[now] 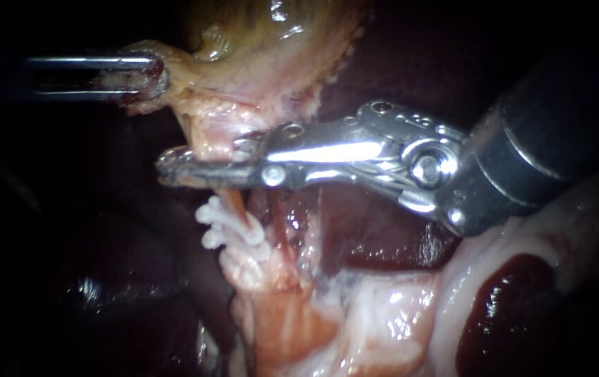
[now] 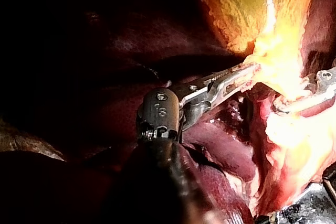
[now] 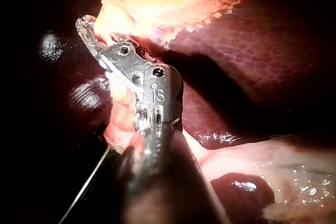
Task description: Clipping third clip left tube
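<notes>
Left tube (image 1: 232, 197) sits mid-scene, pinched between the nearly closed jaws of the right instrument (image 1: 177, 165), just above the white clips (image 1: 228, 227). Far left, the left instrument (image 1: 147, 78) clamps the edge of the gallbladder (image 1: 271, 42). Dark liver (image 1: 376, 230) lies to the right.

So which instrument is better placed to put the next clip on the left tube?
Right: the right instrument lies across the left tube just above the two white clips, while the left instrument is holding the gallbladder taut.
</notes>
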`<state>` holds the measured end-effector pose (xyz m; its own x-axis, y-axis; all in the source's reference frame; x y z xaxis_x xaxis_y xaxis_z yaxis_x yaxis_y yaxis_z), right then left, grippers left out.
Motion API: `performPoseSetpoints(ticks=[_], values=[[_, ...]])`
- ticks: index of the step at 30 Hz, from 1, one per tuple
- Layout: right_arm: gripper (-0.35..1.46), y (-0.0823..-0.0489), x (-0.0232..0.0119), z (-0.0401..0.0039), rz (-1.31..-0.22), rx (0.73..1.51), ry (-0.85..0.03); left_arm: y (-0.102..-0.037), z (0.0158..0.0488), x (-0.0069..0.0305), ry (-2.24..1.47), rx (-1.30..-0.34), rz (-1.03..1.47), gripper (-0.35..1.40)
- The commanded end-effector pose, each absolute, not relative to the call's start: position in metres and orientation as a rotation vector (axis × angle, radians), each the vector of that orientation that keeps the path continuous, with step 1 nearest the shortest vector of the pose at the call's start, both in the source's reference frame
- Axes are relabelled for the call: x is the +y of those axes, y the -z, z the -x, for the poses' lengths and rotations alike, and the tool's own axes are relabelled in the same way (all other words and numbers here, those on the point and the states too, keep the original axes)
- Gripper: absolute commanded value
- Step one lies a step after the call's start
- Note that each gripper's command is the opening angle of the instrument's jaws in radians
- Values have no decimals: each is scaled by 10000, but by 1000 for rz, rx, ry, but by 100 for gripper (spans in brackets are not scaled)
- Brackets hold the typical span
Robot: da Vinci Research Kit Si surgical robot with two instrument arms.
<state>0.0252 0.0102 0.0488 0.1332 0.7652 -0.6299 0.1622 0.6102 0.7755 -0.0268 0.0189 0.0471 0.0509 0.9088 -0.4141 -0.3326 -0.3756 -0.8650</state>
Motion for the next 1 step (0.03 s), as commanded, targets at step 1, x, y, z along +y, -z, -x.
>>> performPoseSetpoints(ticks=[1], values=[[-35, -490, 102, -253, -864, 1398, -524, -472, 268, 189, -1540, -655, 1299, -35]])
